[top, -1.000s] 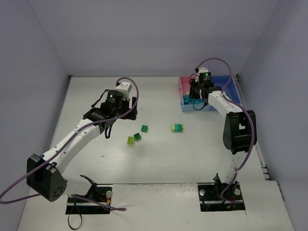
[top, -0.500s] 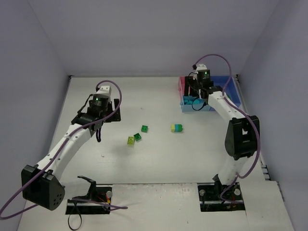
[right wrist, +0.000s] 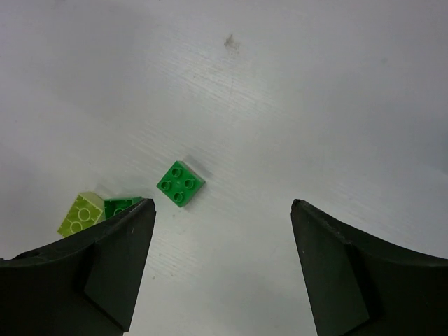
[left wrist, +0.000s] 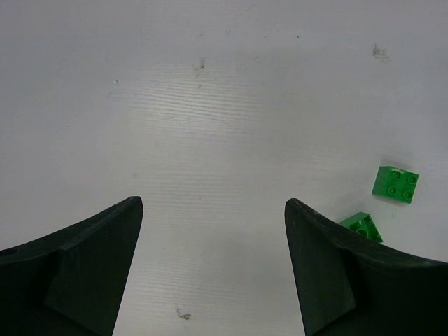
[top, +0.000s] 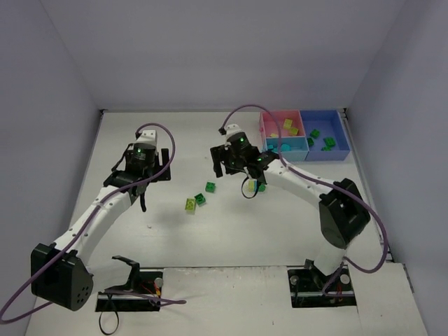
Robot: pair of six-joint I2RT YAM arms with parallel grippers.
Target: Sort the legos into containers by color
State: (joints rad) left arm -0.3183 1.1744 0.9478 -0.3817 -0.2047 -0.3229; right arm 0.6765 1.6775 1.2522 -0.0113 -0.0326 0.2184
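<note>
Right hand [right wrist: 218, 204] open, empty, near a green lego [right wrist: 180, 184]; only overhead shows the containers [top: 263, 127].

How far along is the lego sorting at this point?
Done: yellow bricks in the pink tray, cyan bricks in the light blue tray, green bricks in the dark blue tray. In hand: nothing held; the right tool hangs open over a loose green brick, and the left tool is open too. Left: that brick, a yellow-green and green pair, and a two-colour piece.
</note>
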